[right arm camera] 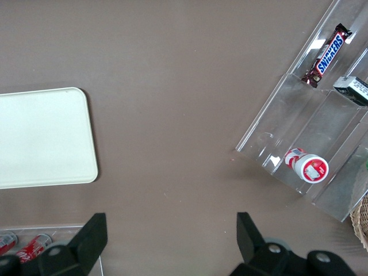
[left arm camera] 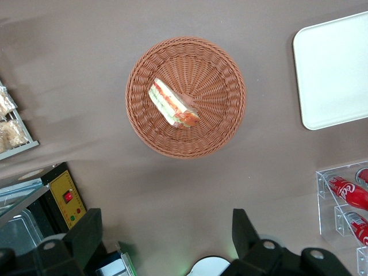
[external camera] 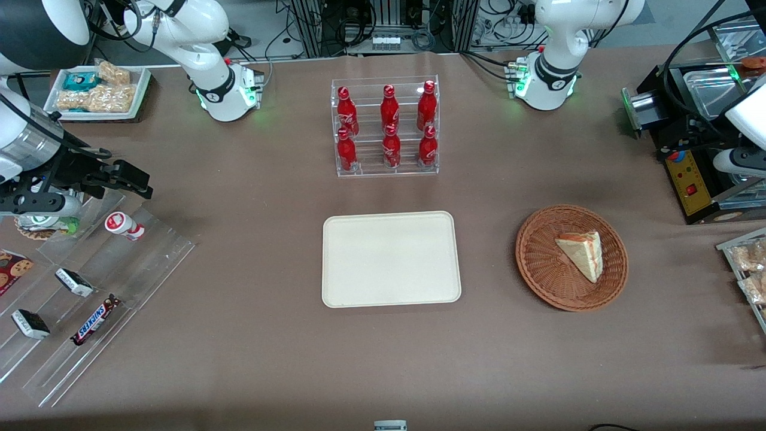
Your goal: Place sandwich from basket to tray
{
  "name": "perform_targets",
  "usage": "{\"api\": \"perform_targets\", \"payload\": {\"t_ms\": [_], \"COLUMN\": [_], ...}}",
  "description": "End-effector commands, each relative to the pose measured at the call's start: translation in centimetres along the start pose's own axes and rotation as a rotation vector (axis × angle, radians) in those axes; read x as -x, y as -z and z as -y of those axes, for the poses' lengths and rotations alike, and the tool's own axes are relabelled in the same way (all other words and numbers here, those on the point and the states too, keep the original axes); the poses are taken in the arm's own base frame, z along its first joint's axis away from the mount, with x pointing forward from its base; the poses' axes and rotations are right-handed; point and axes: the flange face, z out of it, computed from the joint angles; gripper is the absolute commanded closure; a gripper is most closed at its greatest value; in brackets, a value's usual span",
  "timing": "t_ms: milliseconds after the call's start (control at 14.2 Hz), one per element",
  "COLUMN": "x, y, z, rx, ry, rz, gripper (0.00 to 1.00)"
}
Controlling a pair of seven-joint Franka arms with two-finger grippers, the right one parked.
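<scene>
nothing moved yet — sandwich (left arm camera: pixel 173 104) lying in basket (left arm camera: pixel 227 123), tray (external camera: pixel 335 287) bare, pincer (left arm camera: pixel 167 241) spread wide, empty, high above basket.

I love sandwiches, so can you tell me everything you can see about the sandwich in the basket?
The sandwich is a triangular wedge of pale cream bread. Its cut edge shows red, orange and green layers in the wrist view. It rests on its edge inside the round, reddish-brown woven basket, touching only the weave, with its tip pointing toward the front camera. The cream tray sits apart beside the basket. The gripper hangs open high above, touching nothing.
</scene>
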Motion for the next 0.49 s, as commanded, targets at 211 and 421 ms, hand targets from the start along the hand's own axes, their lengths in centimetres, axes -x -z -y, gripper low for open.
{"api": "perform_targets", "payload": {"t_ms": [211,421], "x": [0.0,0.17], "y": [0.08,-0.32], "z": [-0.15,0.17], "rx": [0.005,0.008], "ry": [0.012,0.04], "rz": [0.013,0.038], "gripper": [0.0,0.0]}}
